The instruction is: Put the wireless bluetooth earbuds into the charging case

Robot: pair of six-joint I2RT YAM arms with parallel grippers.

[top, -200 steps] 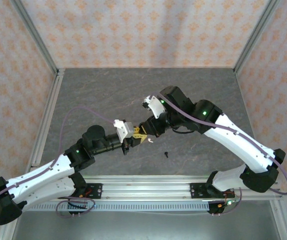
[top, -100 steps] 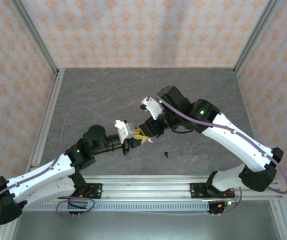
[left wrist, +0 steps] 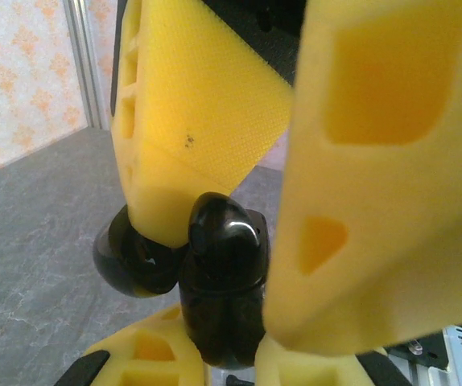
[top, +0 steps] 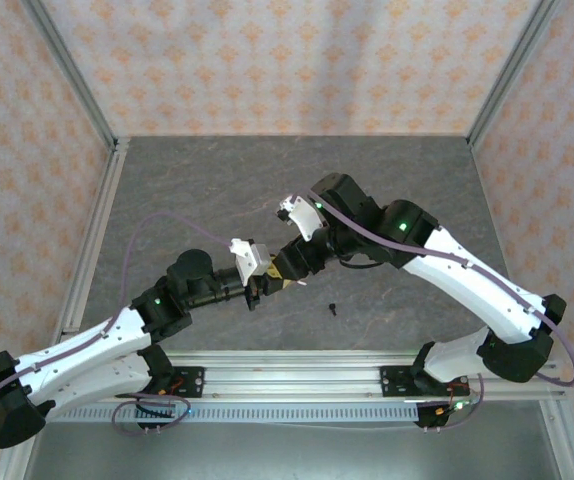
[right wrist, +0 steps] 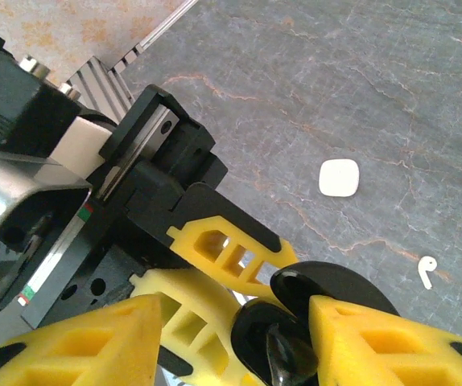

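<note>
Earbud (right wrist: 426,272), white, lies on the table (right wrist: 336,80) near the white case (right wrist: 338,177). Your left gripper (top: 264,286) clamps the black case (left wrist: 223,265), contents hidden; your right gripper (top: 284,270) stands parted around it.

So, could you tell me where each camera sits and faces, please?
Top external: above, behind the bases, looking down on the table; both arms, left claw facing right claw.
Left wrist: on the left arm, facing the black charging case it holds; own claw along the bottom.
Right wrist: on the right arm, looking down at white charging case and white earbud; own claw along the bottom.
Both wrist views share the black charging case.
</note>
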